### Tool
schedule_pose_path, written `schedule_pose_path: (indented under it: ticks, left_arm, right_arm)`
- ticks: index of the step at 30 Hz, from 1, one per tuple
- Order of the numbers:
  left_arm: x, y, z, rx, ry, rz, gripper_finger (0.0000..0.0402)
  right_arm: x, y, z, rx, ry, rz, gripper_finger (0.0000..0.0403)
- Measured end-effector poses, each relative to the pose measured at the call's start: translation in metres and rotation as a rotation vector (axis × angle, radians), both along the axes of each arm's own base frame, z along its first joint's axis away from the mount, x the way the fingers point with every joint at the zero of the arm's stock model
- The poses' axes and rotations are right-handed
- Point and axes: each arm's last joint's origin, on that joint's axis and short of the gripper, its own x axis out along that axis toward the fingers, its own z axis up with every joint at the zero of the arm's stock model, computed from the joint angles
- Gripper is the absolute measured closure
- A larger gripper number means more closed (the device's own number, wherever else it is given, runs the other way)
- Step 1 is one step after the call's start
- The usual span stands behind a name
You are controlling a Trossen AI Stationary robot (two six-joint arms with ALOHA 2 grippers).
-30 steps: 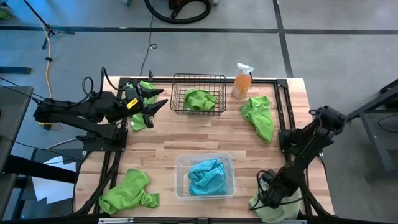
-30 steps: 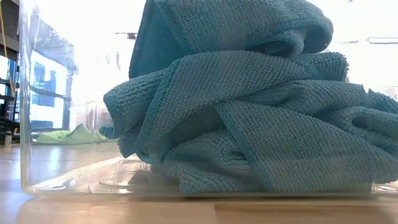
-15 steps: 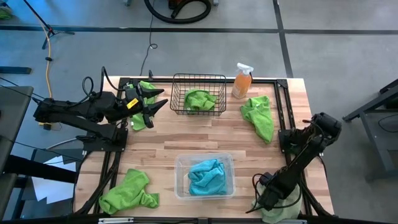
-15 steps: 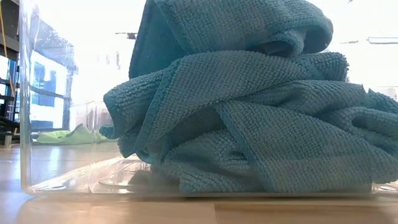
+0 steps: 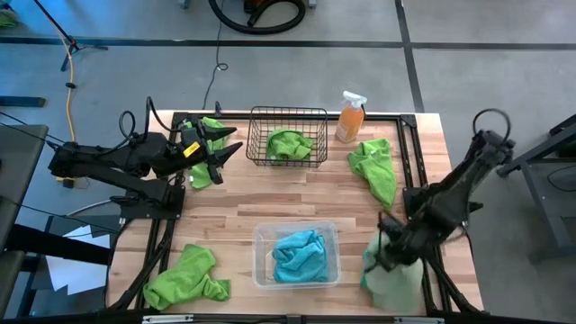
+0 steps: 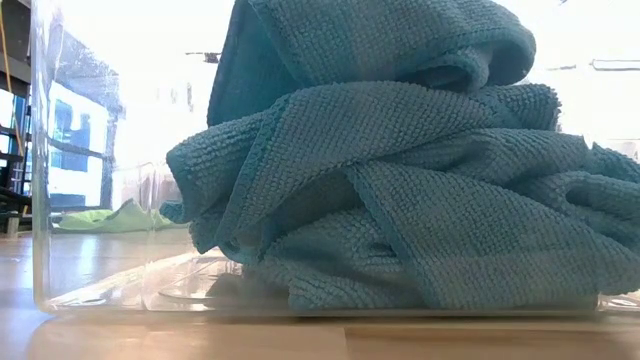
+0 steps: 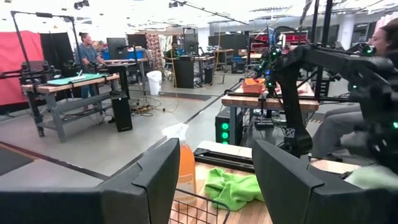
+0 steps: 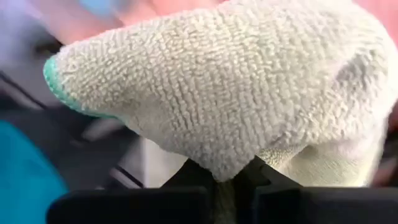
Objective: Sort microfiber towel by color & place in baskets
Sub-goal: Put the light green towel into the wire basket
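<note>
The pale sage towel (image 5: 393,277) is big, soft and floppy, so it'll drape and drag. A bunched fold is the best spot to grab. It hangs at the table's near right corner, beside the clear tub (image 5: 296,256). The right gripper (image 5: 385,255) is angled down, pinching it. The left gripper (image 5: 219,149) hovers spread by the wire basket (image 5: 287,137).
</note>
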Motion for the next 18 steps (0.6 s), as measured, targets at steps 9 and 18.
schedule_pose_path:
  ticks: [9,18]
  left_arm:
    - [0.000,0.000,0.000,-0.001,0.000,0.010,0.0213]
    - [-0.001,0.001,0.004,-0.009,-0.042,0.034,0.0213]
  right_arm:
    - [-0.014,-0.028,0.040,0.143,-0.281,0.081,0.0399]
    - [-0.019,-0.052,0.085,0.173,-0.792,0.096,0.0399]
